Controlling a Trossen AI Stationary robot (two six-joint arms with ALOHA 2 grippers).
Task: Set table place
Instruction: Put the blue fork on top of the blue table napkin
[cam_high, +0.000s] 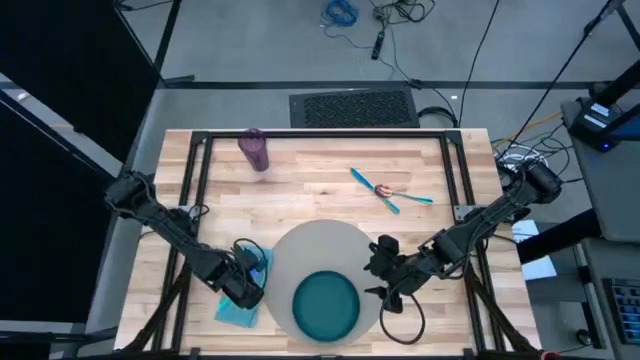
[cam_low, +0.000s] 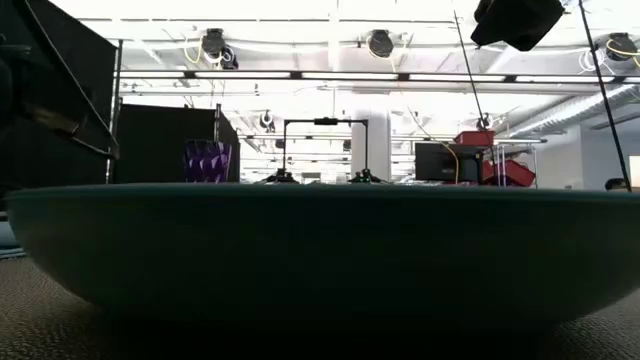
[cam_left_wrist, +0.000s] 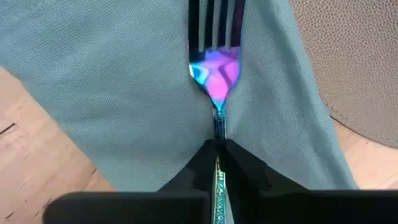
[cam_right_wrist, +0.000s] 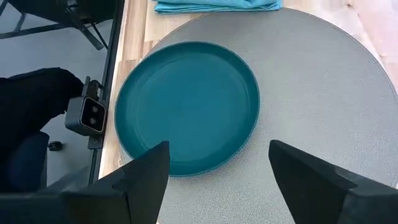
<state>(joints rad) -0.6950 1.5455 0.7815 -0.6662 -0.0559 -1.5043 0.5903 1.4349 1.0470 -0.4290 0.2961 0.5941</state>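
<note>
The round grey-beige mat (cam_high: 318, 250) lies at the table's near middle, and the teal plate (cam_high: 325, 305) rests on its near part. The light-blue napkin (cam_high: 240, 308) lies flat on the wood left of the mat. Over the napkin (cam_left_wrist: 124, 93), my left gripper (cam_left_wrist: 217, 146) is shut on a fork (cam_left_wrist: 215, 68) with an iridescent head. At the mat's right edge my right gripper (cam_right_wrist: 219, 149) stands open and holds nothing; the plate (cam_right_wrist: 186, 106) is ahead of it. Two teal-handled cutlery pieces (cam_high: 390, 190) lie crossed at the far right. The purple cup (cam_high: 254, 148) stands at the far left. My left gripper pinches the fork's thin handle (cam_left_wrist: 218, 134) just behind the head, between its two fingers (cam_left_wrist: 199, 165). The fingers run along the fork, and its tines point away from them over the napkin. Whether the fork rests on the cloth, I cannot tell.
A black metal frame (cam_high: 320, 133) borders the plank table (cam_high: 320, 170). Bare wood lies between the cup and the cutlery and right of the mat. In the low view the plate's rim (cam_low: 320, 250) fills the foreground, with the cup (cam_low: 207, 160) behind it.
</note>
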